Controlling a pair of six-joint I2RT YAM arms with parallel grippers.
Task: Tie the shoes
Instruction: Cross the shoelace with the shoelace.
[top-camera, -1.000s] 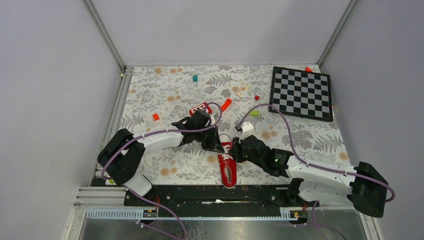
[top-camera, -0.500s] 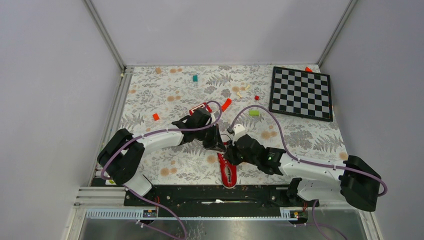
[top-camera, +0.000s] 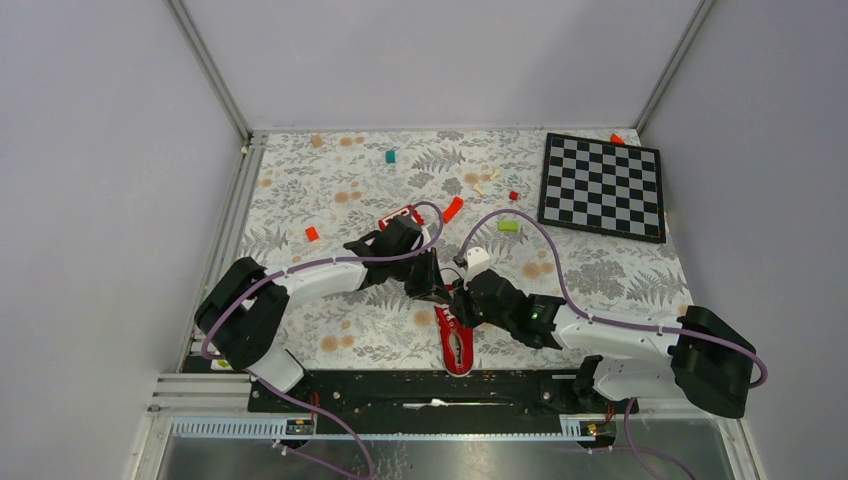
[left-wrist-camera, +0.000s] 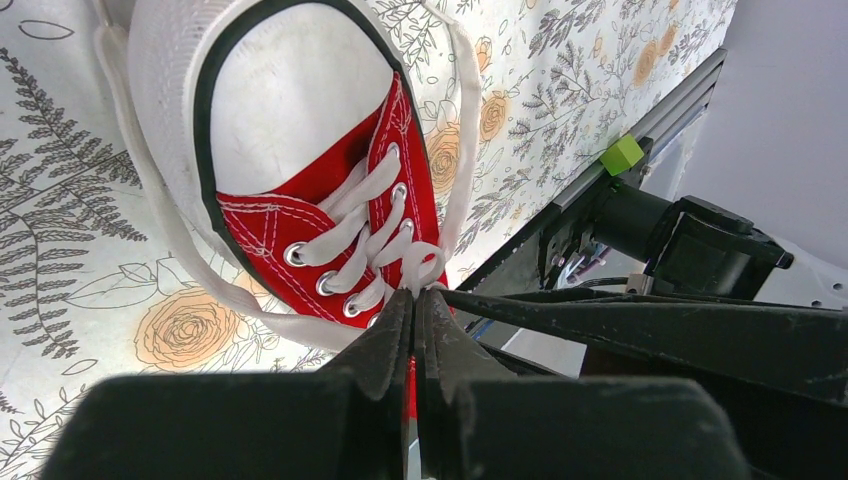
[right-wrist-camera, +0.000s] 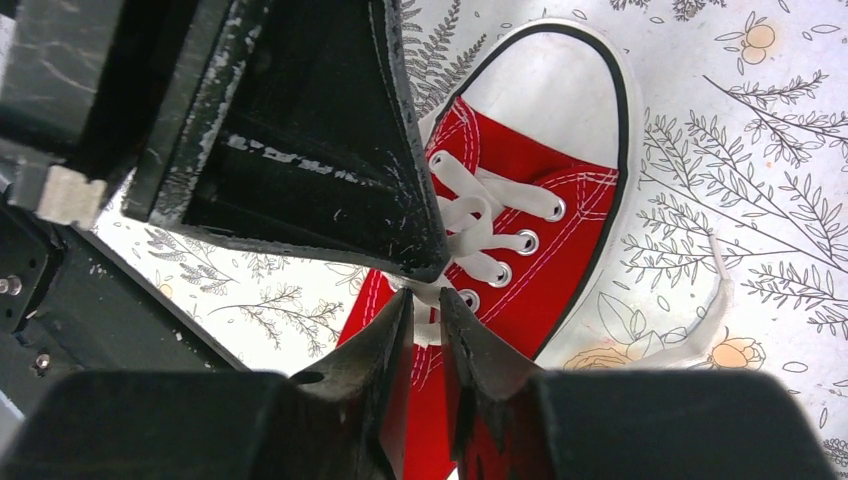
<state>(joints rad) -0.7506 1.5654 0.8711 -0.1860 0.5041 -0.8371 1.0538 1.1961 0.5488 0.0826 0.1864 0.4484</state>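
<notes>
The red sneaker (top-camera: 457, 345) lies near the table's front edge with its white toe cap pointing away from the arms. Both grippers meet over its laces. My left gripper (top-camera: 441, 291) reaches in from the left. In the left wrist view the shoe (left-wrist-camera: 300, 215) fills the upper left, and the gripper (left-wrist-camera: 415, 296) is shut on a loop of white lace (left-wrist-camera: 425, 268) at the top eyelets. My right gripper (top-camera: 461, 308) comes from the right. In the right wrist view it (right-wrist-camera: 426, 302) is still slightly open at a white lace (right-wrist-camera: 428, 296) over the shoe (right-wrist-camera: 540, 240).
A chessboard (top-camera: 603, 186) lies at the back right. A red block with white squares (top-camera: 400, 215), a curved red-orange piece (top-camera: 453, 208), a green block (top-camera: 508, 226), a teal block (top-camera: 390, 156) and a small red piece (top-camera: 311, 233) lie beyond the shoe. A black rail (top-camera: 430, 385) runs along the near edge.
My right arm has shifted a little left, keeping its gripper over the shoe's laces against the left gripper. The left gripper has stayed at the laces.
</notes>
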